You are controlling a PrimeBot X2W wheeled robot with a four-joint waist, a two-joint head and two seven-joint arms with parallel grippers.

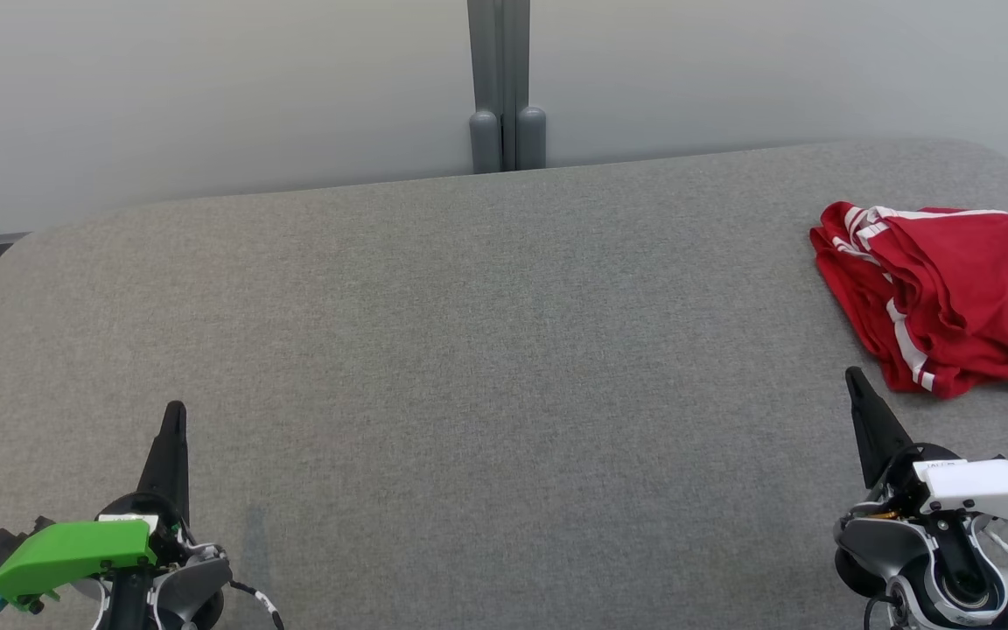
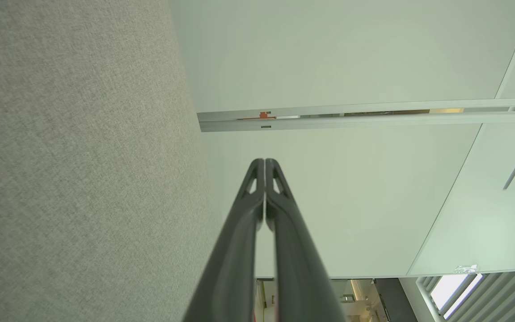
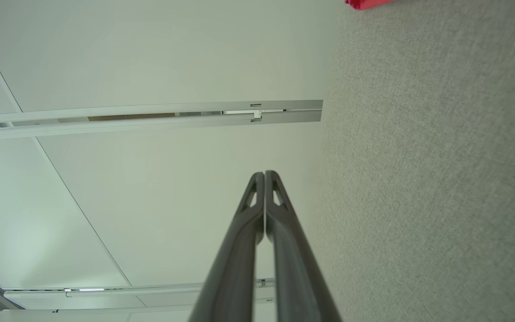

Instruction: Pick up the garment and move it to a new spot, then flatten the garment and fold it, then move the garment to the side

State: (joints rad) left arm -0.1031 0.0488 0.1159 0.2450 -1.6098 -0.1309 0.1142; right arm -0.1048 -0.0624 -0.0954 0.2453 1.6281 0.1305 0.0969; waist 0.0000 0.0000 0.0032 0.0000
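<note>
Folded red garment [image 1: 950,293] lies at the grey worktop's [image 1: 486,332] right edge, just beyond the right gripper [image 1: 857,382]. The left gripper [image 1: 174,416] is well apart. Both jaws are pressed together, empty. A grey post [image 1: 500,87] stands behind.

There is one red garment [image 1: 950,293] on one grey table [image 1: 469,350]. There are two grippers, the left gripper [image 1: 175,418] and the right gripper [image 1: 855,381], each with two dark fingers [image 2: 239,250].

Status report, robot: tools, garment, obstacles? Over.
Left tool shut, empty. Right tool shut, empty. Red garment folded, untouched, far right of grey surface. Nothing between right tool and garment.
</note>
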